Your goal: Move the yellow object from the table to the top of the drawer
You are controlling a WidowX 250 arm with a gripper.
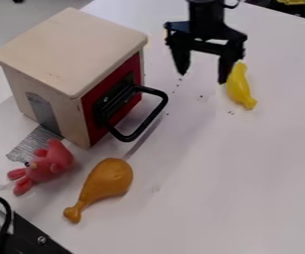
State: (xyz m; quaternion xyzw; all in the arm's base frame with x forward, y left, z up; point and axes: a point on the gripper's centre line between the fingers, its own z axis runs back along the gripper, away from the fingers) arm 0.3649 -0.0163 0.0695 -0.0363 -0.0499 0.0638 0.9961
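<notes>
My gripper (202, 74) hangs above the upper middle of the white table, its two fingers spread apart with nothing between them. The yellow object (240, 87), shaped somewhat like a banana, lies on the table just right of the gripper; the right finger overlaps its upper left edge in the view. Whether they touch I cannot tell. At the upper left stands the drawer (72, 49), a wooden box with a flat bare top, a red front and a black handle.
On the white table (214, 183), an orange-brown drumstick (108, 179) lies below the drawer box, with a pink plush toy (45, 165) to its left. Black equipment (29, 235) occupies the lower left corner. The black handle (136, 134) juts toward the table's middle.
</notes>
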